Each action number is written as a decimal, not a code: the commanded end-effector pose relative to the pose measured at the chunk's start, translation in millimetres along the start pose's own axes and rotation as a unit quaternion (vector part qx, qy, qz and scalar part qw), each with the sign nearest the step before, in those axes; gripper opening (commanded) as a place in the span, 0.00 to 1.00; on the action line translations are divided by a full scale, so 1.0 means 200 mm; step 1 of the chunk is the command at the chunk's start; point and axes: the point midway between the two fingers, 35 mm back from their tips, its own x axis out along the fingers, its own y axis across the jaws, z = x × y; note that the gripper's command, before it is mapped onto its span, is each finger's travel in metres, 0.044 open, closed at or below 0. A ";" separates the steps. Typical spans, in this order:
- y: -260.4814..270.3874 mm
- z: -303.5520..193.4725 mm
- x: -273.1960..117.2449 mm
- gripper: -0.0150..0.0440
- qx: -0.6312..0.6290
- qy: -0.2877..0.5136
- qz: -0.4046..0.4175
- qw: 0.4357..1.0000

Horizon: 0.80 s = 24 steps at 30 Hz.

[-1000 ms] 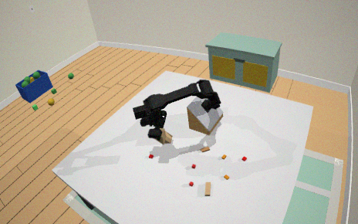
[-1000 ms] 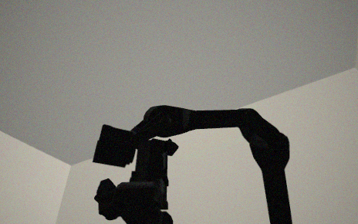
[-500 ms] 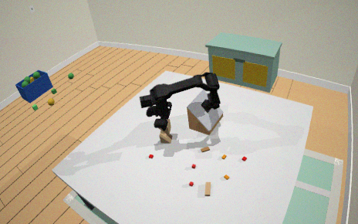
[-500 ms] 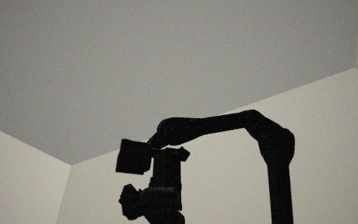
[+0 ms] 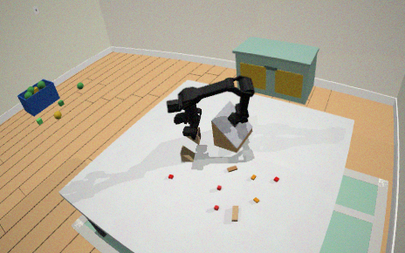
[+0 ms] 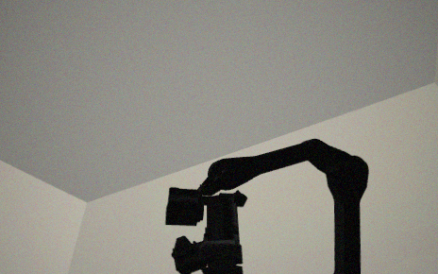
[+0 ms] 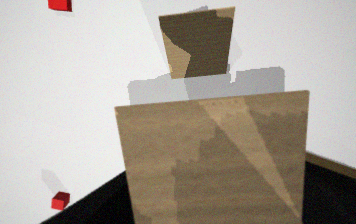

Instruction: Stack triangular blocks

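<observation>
My gripper (image 5: 191,133) (image 7: 208,167) is shut on a wooden triangular block (image 5: 195,139) (image 7: 214,150), with a dark finger at each side of it. The held block is above the white table (image 5: 131,196) (image 7: 29,100). The other triangular block (image 5: 187,154) (image 7: 203,42) rests on the table, below the held one in the top view and beyond its far edge in the wrist view. A gap shows between the two blocks. The exact slope alignment cannot be told. The exterior view shows only the dark arm (image 6: 283,153), no blocks.
A large grey-topped box (image 5: 223,137) stands by the arm's base. Small red cubes (image 5: 219,188) (image 7: 60,200), orange pieces (image 5: 253,177) and wooden pieces (image 5: 235,213) lie toward the front. A red cube (image 5: 170,176) lies nearer the lower block.
</observation>
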 end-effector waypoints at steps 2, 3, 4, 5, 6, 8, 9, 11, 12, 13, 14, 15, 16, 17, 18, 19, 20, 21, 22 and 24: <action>-0.03 -0.02 0.01 0.25 -0.004 0.001 -0.002 1.000; -0.03 -0.02 0.02 0.25 -0.004 0.001 -0.002 1.000; -0.03 -0.01 0.04 0.25 -0.004 0.001 -0.002 1.000; -0.03 0.00 0.06 0.25 -0.004 0.001 -0.002 1.000; -0.03 0.02 0.08 0.25 -0.004 0.001 -0.002 1.000; -0.03 0.04 0.12 0.25 -0.004 0.000 -0.002 1.000; -0.03 0.04 0.15 0.25 -0.004 0.000 -0.002 1.000; -0.03 0.06 0.19 0.25 -0.004 0.000 -0.002 1.000; -0.03 0.07 0.21 0.25 -0.004 0.000 -0.002 1.000; -0.03 0.08 0.23 0.25 -0.004 0.000 -0.002 1.000; -0.03 0.09 0.26 0.25 -0.004 0.000 -0.002 1.000; -0.03 0.10 0.28 0.25 -0.004 0.000 -0.002 1.000; -0.03 0.10 0.30 0.25 -0.005 0.000 -0.001 1.000; -0.03 0.11 0.32 0.25 -0.005 0.001 -0.001 1.000; -0.03 0.12 0.35 0.25 -0.005 0.001 -0.001 1.000; -0.03 0.12 0.36 0.25 -0.005 0.001 -0.001 1.000; -0.03 0.12 0.37 0.25 -0.005 0.001 -0.001 1.000; -0.03 0.13 0.38 0.25 -0.005 0.001 -0.001 1.000; -0.03 0.13 0.38 0.25 -0.005 0.001 -0.001 1.000; -0.03 0.13 0.38 0.25 -0.005 0.001 -0.001 1.000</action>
